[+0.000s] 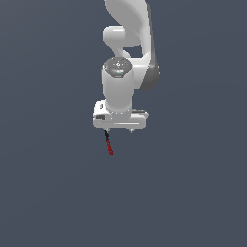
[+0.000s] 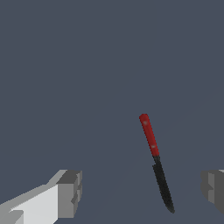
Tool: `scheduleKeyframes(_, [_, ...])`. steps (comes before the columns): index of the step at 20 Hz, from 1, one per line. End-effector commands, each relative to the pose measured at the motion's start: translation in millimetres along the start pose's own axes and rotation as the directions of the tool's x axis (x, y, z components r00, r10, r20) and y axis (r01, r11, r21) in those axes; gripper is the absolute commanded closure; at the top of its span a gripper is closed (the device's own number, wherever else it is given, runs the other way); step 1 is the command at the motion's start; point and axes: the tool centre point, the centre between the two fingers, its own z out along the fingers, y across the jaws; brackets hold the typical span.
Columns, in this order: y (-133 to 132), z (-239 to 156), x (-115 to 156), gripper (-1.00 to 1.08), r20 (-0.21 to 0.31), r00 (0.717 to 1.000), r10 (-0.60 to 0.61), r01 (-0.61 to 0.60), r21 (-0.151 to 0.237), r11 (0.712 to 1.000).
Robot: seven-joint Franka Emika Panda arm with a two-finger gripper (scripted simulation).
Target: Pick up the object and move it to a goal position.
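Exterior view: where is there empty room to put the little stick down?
Bare grey floor lies all round: toward the exterior view's left, its right, and below the thin red stick with a black end. The only crowded spot is under the open white gripper, where the stick lies.

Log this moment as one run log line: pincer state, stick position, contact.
pincer: open | stick: between fingers, nearer one side, untouched | exterior: stick pokes out below pincer | grasp: not yet done
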Motion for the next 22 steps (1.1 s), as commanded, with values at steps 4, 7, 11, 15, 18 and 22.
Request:
scheduleKeyframes(4, [6.5,-2.2,0.2,-0.92,-0.003,1.0,0.0,0.0,-0.006,1.0])
scheduleKeyframes(7, [22.9,-7.9,0.2,-0.92,-0.009,1.0,-0.001,0.001,-0.02,1.0])
scheduleKeyframes(11, [29.4,-10.1,0.1,-0.92,-0.012,1.0,-0.002,0.001,-0.026,1.0])
scheduleKeyframes(15, [28.7,-8.8,-0.1,-0.92,-0.011,1.0,-0.003,0.003,-0.025,1.0])
scheduleKeyframes(18, [30.9,-3.8,-1.7,-0.92,-0.012,1.0,-0.014,0.014,-0.024,1.0])
scheduleKeyframes(22, [35.7,9.4,-6.0,-0.92,-0.012,0.999,-0.042,0.041,-0.02,0.999])
